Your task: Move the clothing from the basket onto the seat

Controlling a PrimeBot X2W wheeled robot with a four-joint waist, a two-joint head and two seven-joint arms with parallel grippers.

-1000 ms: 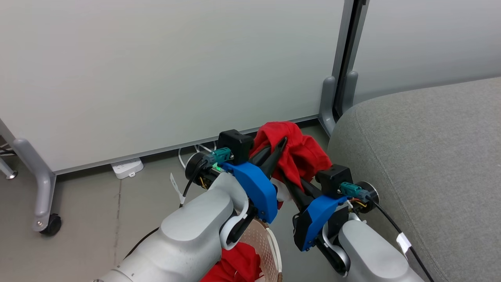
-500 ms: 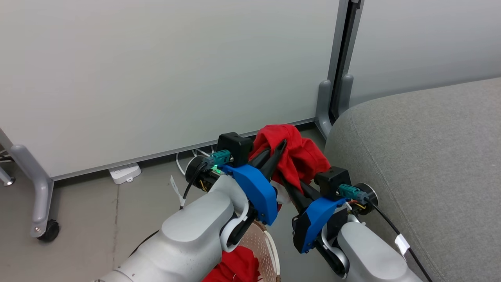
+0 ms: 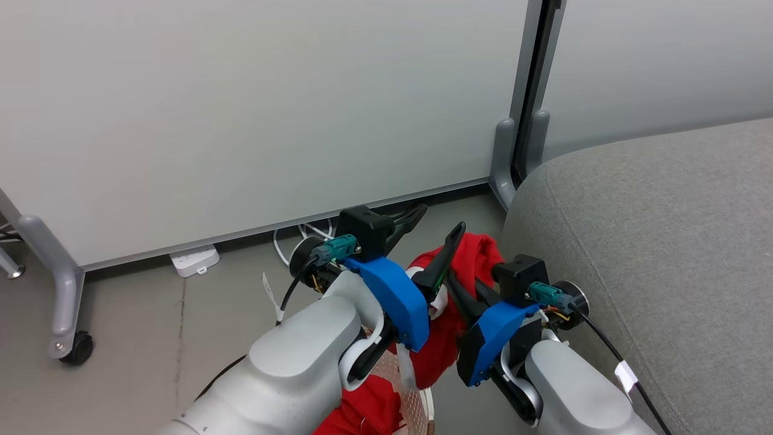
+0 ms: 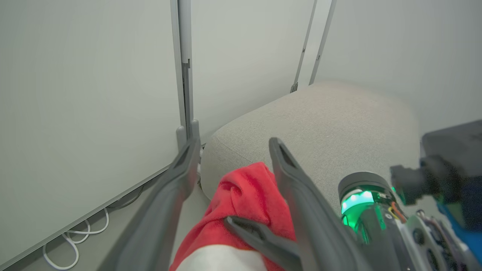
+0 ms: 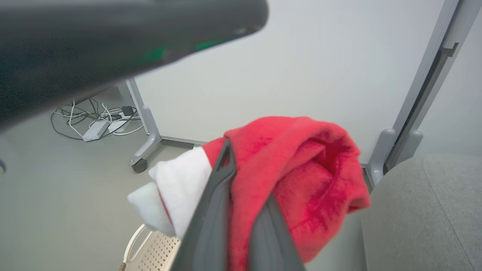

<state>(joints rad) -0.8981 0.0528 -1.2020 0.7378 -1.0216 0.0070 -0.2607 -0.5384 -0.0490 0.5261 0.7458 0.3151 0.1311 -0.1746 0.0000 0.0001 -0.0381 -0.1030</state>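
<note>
Left gripper [image 3: 442,216] is wide open and empty. Right gripper [image 3: 460,289] pinches the clothing [image 3: 483,254], which dangles over the basket [image 3: 430,403] beside the seat [image 3: 664,241]. I'd lift it clear of the edge before letting go.

Red clothing [image 3: 480,257] hanging over basket [image 5: 158,253], grey seat [image 3: 664,241] beside

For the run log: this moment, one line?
left gripper open | right gripper shut on red garment | garment not yet on seat

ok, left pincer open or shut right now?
Open. The left pincer has its two fingers spread wide apart in the head and left wrist views; the red garment sits between them, not pinched.
</note>
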